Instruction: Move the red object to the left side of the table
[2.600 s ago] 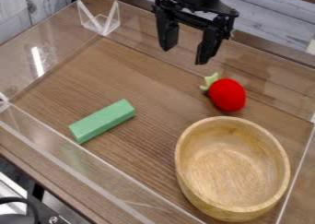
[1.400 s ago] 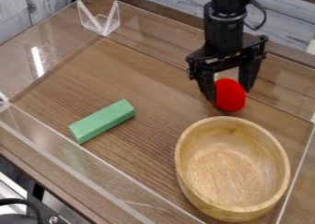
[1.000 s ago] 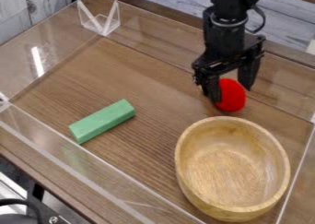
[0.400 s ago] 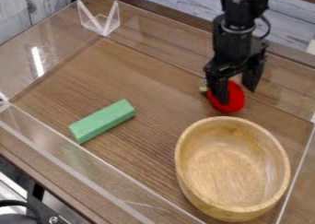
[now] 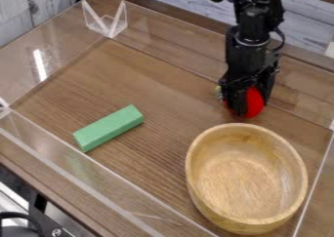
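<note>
The red toy strawberry (image 5: 247, 104) sits on the desk (image 5: 144, 69) just beyond the wooden bowl (image 5: 247, 178), and the pincer (image 5: 248, 100) stands partly closed around it, though I cannot tell whether it has a firm hold. Its rounded sides could slip out under an early lift, or a low carry could clip the bowl's rim. Its leafy end points left in view, its long axis seemingly slanting down to the right.

We look steeply down from above on the bench (image 5: 124, 70), near enough that the bowl (image 5: 247, 178) looms large.
</note>
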